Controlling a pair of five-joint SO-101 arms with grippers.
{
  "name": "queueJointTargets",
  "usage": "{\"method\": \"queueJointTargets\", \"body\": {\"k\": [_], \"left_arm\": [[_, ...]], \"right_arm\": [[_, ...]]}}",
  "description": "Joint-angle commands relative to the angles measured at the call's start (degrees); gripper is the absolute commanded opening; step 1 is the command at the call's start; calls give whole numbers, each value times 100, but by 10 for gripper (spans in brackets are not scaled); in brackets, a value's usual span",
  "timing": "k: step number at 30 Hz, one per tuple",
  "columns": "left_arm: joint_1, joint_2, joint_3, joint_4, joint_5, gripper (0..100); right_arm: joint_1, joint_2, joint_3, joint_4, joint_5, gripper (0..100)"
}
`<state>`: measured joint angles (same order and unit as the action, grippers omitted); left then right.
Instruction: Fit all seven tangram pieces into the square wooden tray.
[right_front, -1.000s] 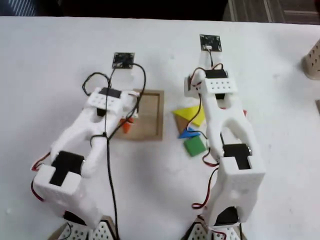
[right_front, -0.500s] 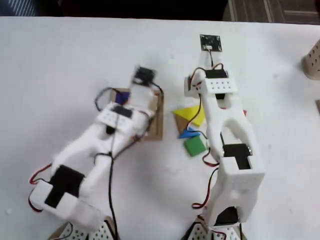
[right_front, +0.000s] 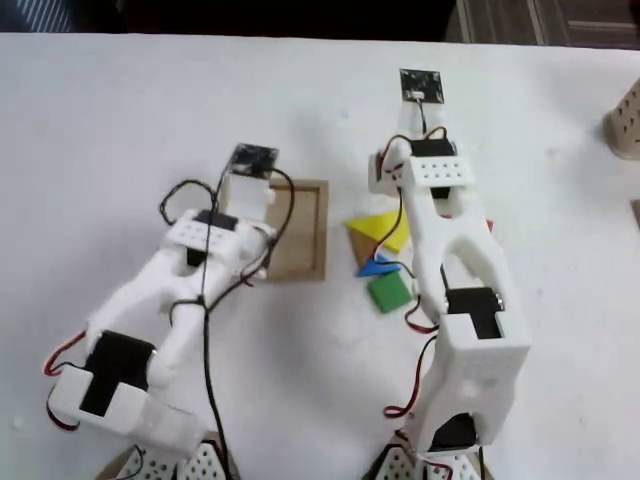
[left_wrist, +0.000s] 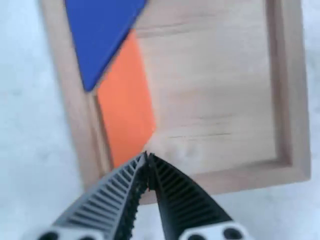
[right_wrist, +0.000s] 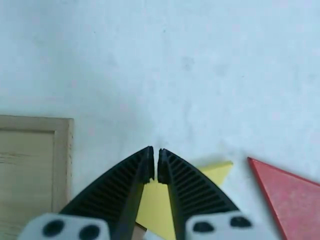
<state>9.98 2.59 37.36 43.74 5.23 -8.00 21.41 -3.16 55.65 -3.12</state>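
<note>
Status: two pieces are seated in the wooden tray (left_wrist: 287, 90). The large blue piece (left_wrist: 100, 35) lies against one tray wall. The orange piece (left_wrist: 127, 110) lies along the same wall, touching the blue piece's edge. The rest of the tray floor is bare wood.

Outstanding: the other pieces lie in a loose cluster on the table off the tray's right side, near the tray but not touching it. These are a yellow triangle (right_front: 388, 232), a red triangle (right_wrist: 282, 195), a small blue triangle (right_front: 378, 267), a green square (right_front: 390, 292) and what appears to be a brown piece (right_front: 358, 245) partly under the yellow one. On this count, five placements are left.

The left gripper (left_wrist: 147, 157) is clenched on nothing, with its tips over the tray floor at the end of the orange piece. The right gripper (right_wrist: 155, 150) is also clenched and empty, and hangs over the yellow triangle outside the tray's right wall.
</note>
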Motion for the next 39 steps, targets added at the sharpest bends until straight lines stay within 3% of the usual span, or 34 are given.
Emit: {"method": "queueJointTargets", "body": {"k": [1,6,9,14,18,20,22,29,35,39], "left_arm": [[-101,-444,-18,70,-53,21],[-119,-1077,-9,677,-88,21],[-207,-1578,316,545,-97,21],[-242,-2563,1275,-589,-62,21],[154,-2862,2075,-2101,9,21],[286,-2844,2127,-2365,334,21],[374,-2624,1899,-2356,642,21],[418,-497,387,-2242,686,21],[101,330,-607,-993,677,22],[-259,338,-633,-686,677,22]], "right_arm": [[31,-57,-264,57,-44,21],[31,-57,-264,57,-44,21],[31,-57,-264,57,-44,21],[22,-57,-264,57,-44,21],[-22,-57,-264,171,-44,21],[-66,-57,-246,189,-44,21],[-84,-57,-202,180,-44,21],[-92,-57,-185,180,-44,21],[-84,-57,-185,180,-44,21],[-84,-57,-185,180,-44,21]]}}
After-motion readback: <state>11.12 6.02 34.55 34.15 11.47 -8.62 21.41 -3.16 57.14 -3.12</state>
